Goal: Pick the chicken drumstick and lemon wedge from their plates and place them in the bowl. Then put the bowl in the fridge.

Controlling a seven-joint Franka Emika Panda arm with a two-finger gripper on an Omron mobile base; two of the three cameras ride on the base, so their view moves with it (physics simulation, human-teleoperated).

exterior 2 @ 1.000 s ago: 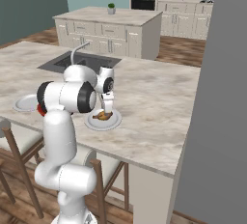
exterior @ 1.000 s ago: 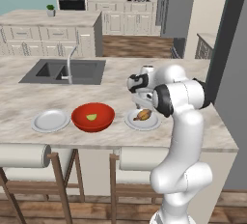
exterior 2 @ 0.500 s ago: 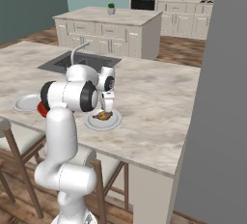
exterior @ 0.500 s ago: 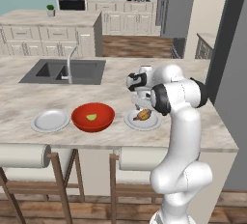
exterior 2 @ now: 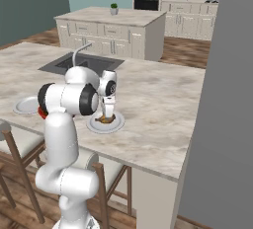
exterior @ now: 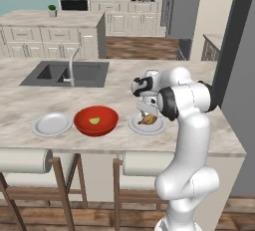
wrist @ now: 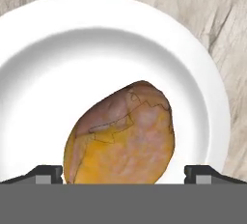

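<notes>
Left base view: finds the gripper a shade lower than a second ago, now just over the chicken drumstick on the right plate. Shows the jaws spread wide, holding nothing. Counts two plates, the bare left plate at nine o'clock of the red bowl, the loaded one at three o'clock. Counts one bowl, and one lemon wedge already inside it.

Right base view: puts the gripper straight down onto the drumstick, plate rim just at four o'clock of it. Catches the bare plate and a red sliver of bowl behind the arm.

Hand view: frames one drumstick on the white plate, between the two fingertips, neither touching it yet.

Suggests a grasp is about to begin; wedge step looks done, drumstick and fridge steps remain.
</notes>
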